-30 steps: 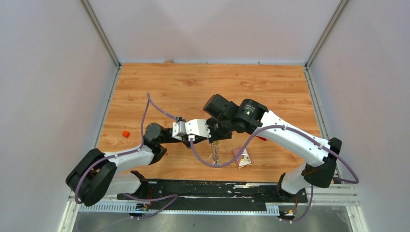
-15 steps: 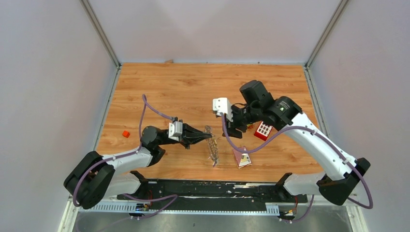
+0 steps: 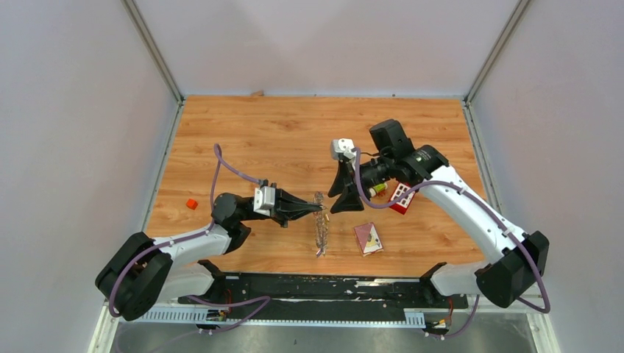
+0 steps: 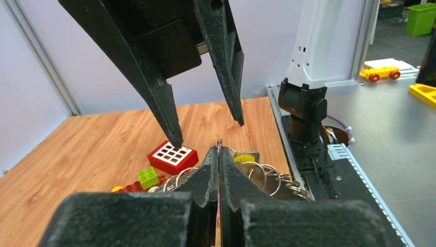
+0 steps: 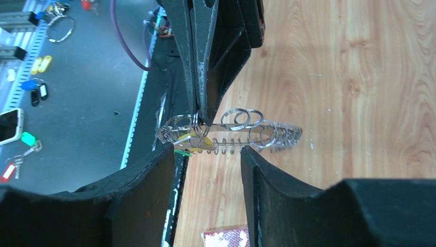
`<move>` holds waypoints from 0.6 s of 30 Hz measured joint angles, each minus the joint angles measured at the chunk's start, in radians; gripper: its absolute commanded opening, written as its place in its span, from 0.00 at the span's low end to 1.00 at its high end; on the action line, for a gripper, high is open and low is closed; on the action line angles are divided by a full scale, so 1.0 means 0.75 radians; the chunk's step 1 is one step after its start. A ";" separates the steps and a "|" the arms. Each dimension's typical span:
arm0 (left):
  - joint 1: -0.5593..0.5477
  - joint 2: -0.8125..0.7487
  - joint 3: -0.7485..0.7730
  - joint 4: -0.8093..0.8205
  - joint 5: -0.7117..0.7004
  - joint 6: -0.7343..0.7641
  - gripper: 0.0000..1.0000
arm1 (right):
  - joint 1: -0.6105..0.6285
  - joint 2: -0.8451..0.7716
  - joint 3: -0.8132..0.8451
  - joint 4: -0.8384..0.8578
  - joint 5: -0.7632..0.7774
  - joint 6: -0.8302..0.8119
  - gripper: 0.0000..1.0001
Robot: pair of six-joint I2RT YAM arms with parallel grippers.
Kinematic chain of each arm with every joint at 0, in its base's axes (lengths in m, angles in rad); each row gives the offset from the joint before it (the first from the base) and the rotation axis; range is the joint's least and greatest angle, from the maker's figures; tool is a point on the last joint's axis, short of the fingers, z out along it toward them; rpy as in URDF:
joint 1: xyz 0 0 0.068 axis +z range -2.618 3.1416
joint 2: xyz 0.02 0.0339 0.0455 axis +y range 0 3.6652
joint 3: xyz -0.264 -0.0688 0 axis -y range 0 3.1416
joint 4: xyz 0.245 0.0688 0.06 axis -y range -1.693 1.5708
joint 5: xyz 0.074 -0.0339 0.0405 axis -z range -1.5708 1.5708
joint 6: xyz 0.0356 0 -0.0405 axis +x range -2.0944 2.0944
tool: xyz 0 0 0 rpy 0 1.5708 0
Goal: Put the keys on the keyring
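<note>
The left fingers (image 4: 208, 175) are pinched shut on the keyring (image 5: 234, 135) — in the top view it dangles over the table (image 3: 257, 132). The right fingers (image 5: 154, 185) stand apart, empty, facing it — the left wrist view and the top view show the red block (image 4: 173, 156).

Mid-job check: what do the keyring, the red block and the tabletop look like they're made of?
The keyring looks like thin silvery metal wire, shiny: its loops glint. The red block is probably moulded plastic: smooth, even red with white squares. The tabletop shows wood grain, possibly laminate, with a matte finish and little glare.
</note>
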 measured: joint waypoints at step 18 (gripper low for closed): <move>0.000 -0.006 0.000 0.020 0.004 -0.003 0.00 | -0.002 0.098 -0.027 0.021 -0.184 0.010 0.18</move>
